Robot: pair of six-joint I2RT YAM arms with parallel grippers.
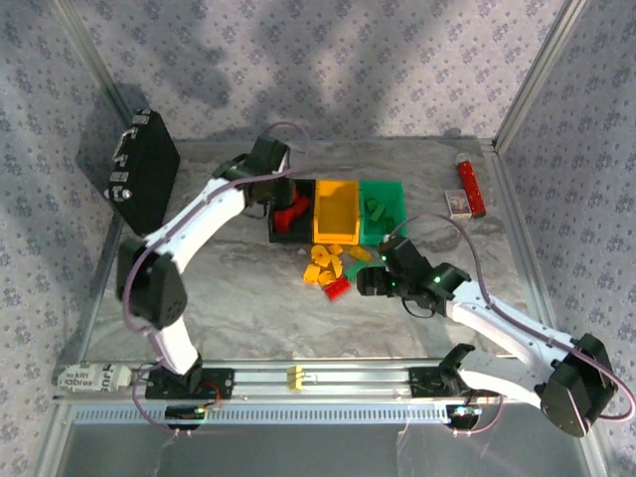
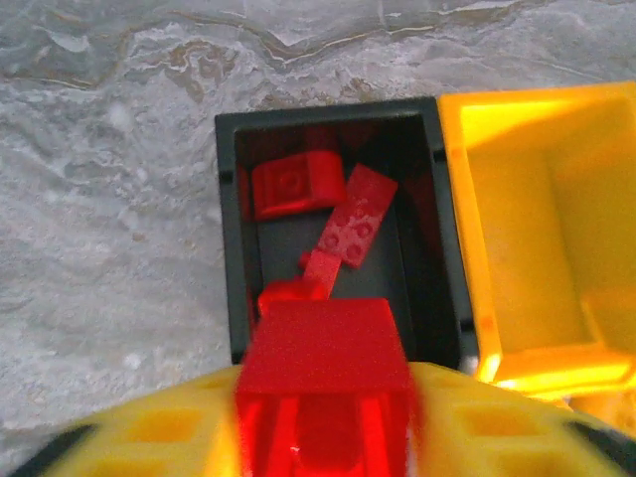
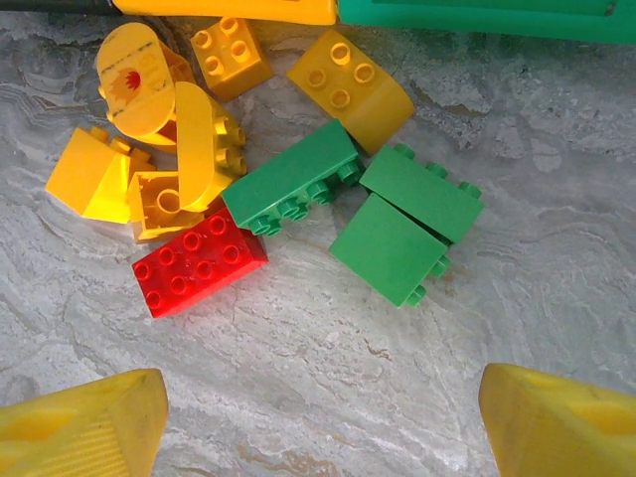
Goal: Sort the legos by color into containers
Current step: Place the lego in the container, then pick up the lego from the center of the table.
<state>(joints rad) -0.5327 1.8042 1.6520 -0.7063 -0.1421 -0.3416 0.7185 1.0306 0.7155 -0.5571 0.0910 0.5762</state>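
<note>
Loose legos (image 3: 288, 189) are lying clustered on the marble table (image 3: 328, 358), just in front of the bins: several yellow bricks, three green, and one red brick (image 3: 199, 261). The right gripper (image 3: 323, 417) is hovering above the cluster, fingers (image 3: 79, 422) spread wide and gripping nothing. The right arm (image 1: 497, 323) is reaching leftward from a bent elbow at the table's right side.

The left gripper (image 2: 323, 437) is pinching a red block (image 2: 323, 348) over the black bin (image 2: 227, 229), which is holding other red pieces. The yellow bin (image 2: 467, 199) is sitting against it, with the green bin (image 1: 395, 194) beyond. The left arm (image 1: 199, 214) is stretching diagonally from its raised elbow at left.
</note>
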